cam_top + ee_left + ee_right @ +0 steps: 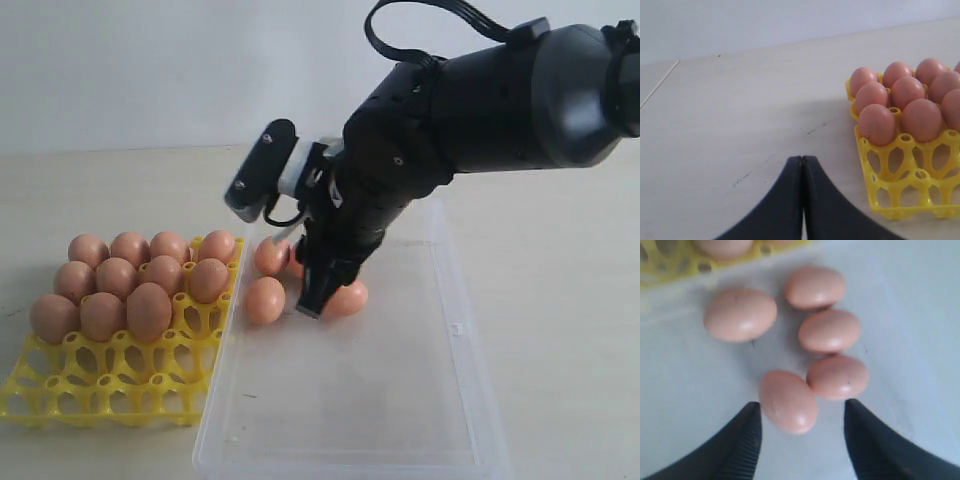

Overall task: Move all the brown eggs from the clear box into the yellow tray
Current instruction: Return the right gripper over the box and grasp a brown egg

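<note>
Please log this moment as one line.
right gripper open above brown eggs in clear box | left gripper shut | yellow tray part-filled

yellow tray: bright open-cup grid, eleven brown eggs seated in cups, remaining cups empty. clear box: transparent, shallow, touching tray's side. five loose eggs lying clustered in box end beside tray.

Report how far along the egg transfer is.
Done: eleven eggs sit in the yellow tray. In hand: nothing is gripped yet. The right end effector is open, still above the clear box, lined up on one egg. The left end effector is shut over the table beside the tray. Left: five eggs lie in the box, and the tray's front cups are empty.
</note>
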Robot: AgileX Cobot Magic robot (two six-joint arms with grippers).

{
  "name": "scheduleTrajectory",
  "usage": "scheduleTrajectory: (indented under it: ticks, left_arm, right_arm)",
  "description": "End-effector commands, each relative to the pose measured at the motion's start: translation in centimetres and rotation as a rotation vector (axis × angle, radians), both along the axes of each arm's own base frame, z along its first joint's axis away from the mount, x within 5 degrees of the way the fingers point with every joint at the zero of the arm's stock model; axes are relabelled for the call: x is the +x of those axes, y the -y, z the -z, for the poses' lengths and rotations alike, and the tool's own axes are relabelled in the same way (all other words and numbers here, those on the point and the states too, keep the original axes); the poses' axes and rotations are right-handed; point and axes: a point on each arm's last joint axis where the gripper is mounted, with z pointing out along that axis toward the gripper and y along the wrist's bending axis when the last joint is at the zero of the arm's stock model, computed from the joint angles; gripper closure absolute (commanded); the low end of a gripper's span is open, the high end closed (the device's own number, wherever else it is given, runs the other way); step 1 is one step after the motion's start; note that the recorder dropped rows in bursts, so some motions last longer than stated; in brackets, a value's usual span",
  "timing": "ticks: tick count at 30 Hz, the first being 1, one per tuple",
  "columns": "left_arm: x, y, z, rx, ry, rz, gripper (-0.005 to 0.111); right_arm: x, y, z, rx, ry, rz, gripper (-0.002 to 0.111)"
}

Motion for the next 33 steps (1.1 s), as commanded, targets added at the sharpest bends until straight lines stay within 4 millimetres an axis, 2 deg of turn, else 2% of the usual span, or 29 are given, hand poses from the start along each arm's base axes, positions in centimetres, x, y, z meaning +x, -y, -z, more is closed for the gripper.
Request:
scheduleTrajectory:
  ticks: [1,7,13,20,27,30,33]
  left_arm:
    - [0.0,0.1,-0.2,-0.005,0.019,0.007,0.107]
    - [0.0,0.1,-0.2,-0.005,0.019,0.007,0.107]
    - [0.0,0.1,-0.2,-0.009,0.019,0.006,0.107]
    - [0.0,0.1,-0.2,-0.006,0.019,0.007,0.107]
    - [0.0,0.1,-0.2,-0.009,0.019,0.006,0.107]
    - [0.0,0.1,-0.2,-0.009,0.019,0.006,0.107]
    - [0.0,0.1,-0.2,-0.007,0.019,0.007,0.107]
  right_arm:
    - [-0.2,1.2,0.3,-0.111,-0.052,-0.056,0.039]
    - [0.9,1.0,0.8,-0.086,-0.020,-0.111,0.039]
    - [2.0,0.7,3.1,-0.143,-0.075,-0.102,0.039]
    - [2.8,-0.1,4.5,-0.132,-0.083,-0.101,0.039]
    - [3.2,-0.4,6.9,-0.177,-0.131,-0.102,0.041]
    - [3.4,-0.5,7.4,-0.198,-0.157,-0.089,0.057]
    - [3.6,-0.6,7.0,-0.187,-0.148,-0.085,0.088]
